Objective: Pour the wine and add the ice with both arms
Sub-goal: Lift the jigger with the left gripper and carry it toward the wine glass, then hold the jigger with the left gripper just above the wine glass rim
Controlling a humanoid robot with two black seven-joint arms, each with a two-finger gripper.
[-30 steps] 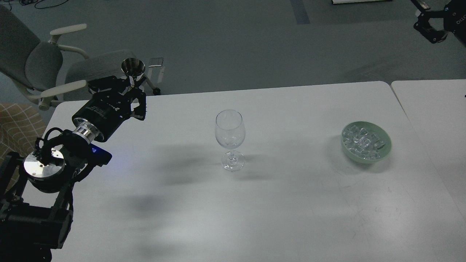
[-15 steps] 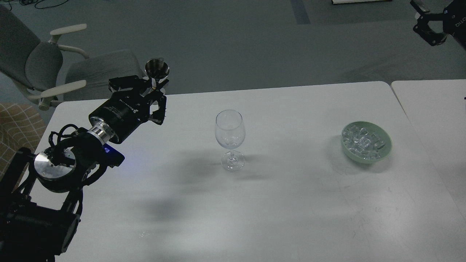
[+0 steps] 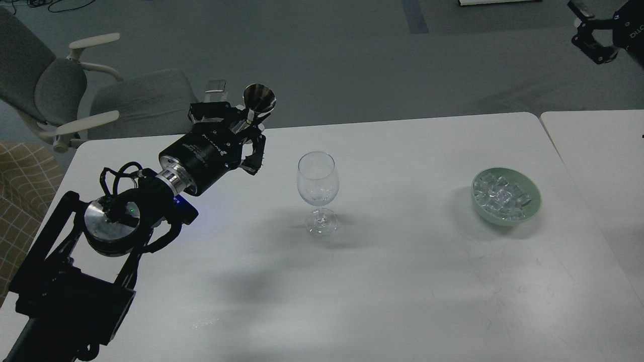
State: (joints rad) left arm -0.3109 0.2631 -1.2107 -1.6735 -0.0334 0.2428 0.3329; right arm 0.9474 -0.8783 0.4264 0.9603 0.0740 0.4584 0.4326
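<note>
My left gripper (image 3: pixel 248 122) is shut on the stem of a small steel cone-shaped cup (image 3: pixel 259 97) and holds it upright, above the table's far edge. The cup is left of, and a little beyond, the clear wine glass (image 3: pixel 317 186), which stands upright mid-table. The wine is hidden from this view. The ice (image 3: pixel 502 195) lies heaped in a pale green bowl (image 3: pixel 534 202) on the right of the table. My right gripper (image 3: pixel 589 31) hangs high at the top right corner, far beyond the bowl, with a gap showing between its fingers.
The white table (image 3: pixel 402 281) has a second table (image 3: pixel 604 151) butted against its right side. A grey office chair (image 3: pixel 60 95) stands behind the table's left corner, close to my left arm.
My left arm has swung to the right with the steel cup, bringing it from the table's left corner towards the wine glass. The right gripper has hardly moved.
</note>
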